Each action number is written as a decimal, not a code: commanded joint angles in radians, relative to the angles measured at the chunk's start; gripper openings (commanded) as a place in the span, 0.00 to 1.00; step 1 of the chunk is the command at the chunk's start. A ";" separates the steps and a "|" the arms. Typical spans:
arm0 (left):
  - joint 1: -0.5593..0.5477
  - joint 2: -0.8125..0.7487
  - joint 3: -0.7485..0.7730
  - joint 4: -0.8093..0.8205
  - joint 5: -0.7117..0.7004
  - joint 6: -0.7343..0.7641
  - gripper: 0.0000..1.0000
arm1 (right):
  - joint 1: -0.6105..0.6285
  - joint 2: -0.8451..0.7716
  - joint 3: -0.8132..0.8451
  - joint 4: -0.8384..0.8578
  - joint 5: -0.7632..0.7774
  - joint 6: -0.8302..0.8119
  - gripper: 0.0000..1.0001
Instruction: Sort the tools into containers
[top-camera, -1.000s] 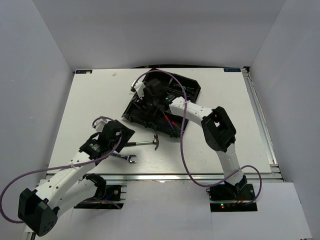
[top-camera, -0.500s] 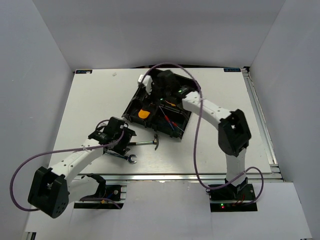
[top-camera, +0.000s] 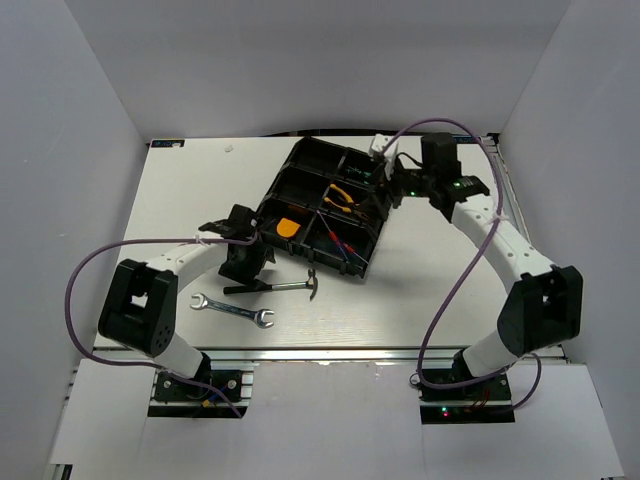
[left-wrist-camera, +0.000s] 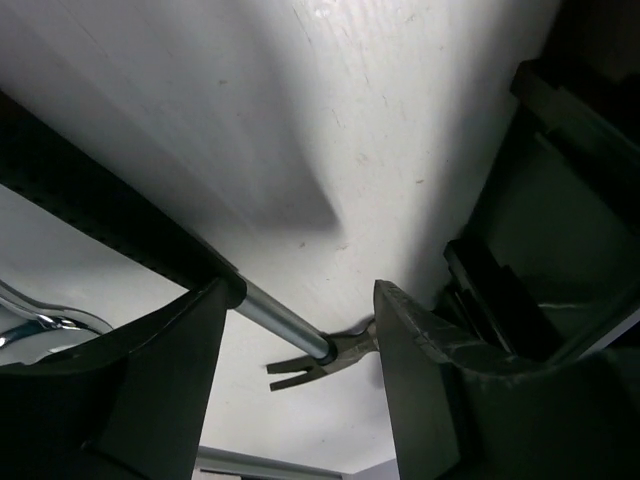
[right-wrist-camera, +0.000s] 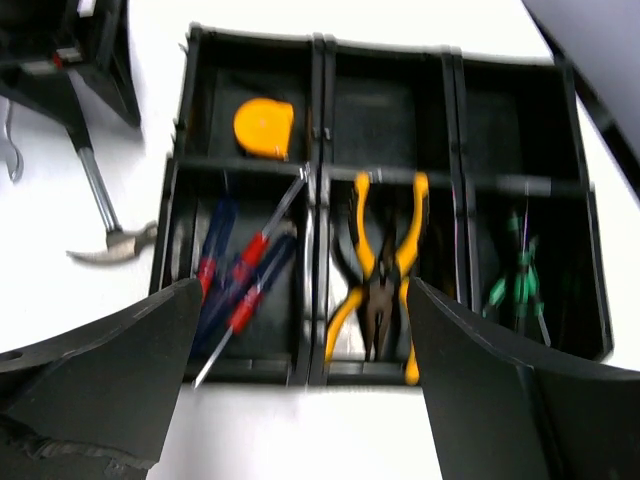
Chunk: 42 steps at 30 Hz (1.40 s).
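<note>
The black organizer tray (top-camera: 300, 160) holds the orange tape measure (top-camera: 288, 227), yellow-handled pliers (top-camera: 343, 197) and red and blue screwdrivers (top-camera: 340, 247). The black-handled hammer (top-camera: 275, 287) and silver wrench (top-camera: 232, 310) lie on the table in front of the tray. My left gripper (top-camera: 248, 262) is open just above the hammer; in the left wrist view its shaft (left-wrist-camera: 280, 325) shows between the fingers (left-wrist-camera: 420, 400). My right gripper (top-camera: 390, 185) is open and empty at the tray's far right edge. The right wrist view shows the pliers (right-wrist-camera: 385, 270), screwdrivers (right-wrist-camera: 240, 275), black-green screwdrivers (right-wrist-camera: 520, 285) and tape measure (right-wrist-camera: 264, 127).
The tray's corner wall (left-wrist-camera: 560, 200) stands close on the right of my left gripper. White walls enclose the table on three sides. A metal rail (top-camera: 525, 250) runs along the table's right edge. Purple cables loop off both arms.
My right arm has pulled back from over the tray to its far right edge, leaving the tape measure in a compartment. My left gripper has moved down to just above the hammer handle.
</note>
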 joint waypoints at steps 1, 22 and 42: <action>0.002 0.006 0.036 -0.036 0.055 0.004 0.70 | -0.063 -0.071 -0.054 0.021 -0.045 -0.006 0.89; 0.002 -0.078 0.039 -0.211 -0.029 -0.017 0.62 | -0.195 -0.204 -0.229 0.062 -0.091 0.025 0.89; 0.002 0.158 0.082 -0.146 -0.044 -0.024 0.42 | -0.254 -0.244 -0.270 0.065 -0.089 0.011 0.89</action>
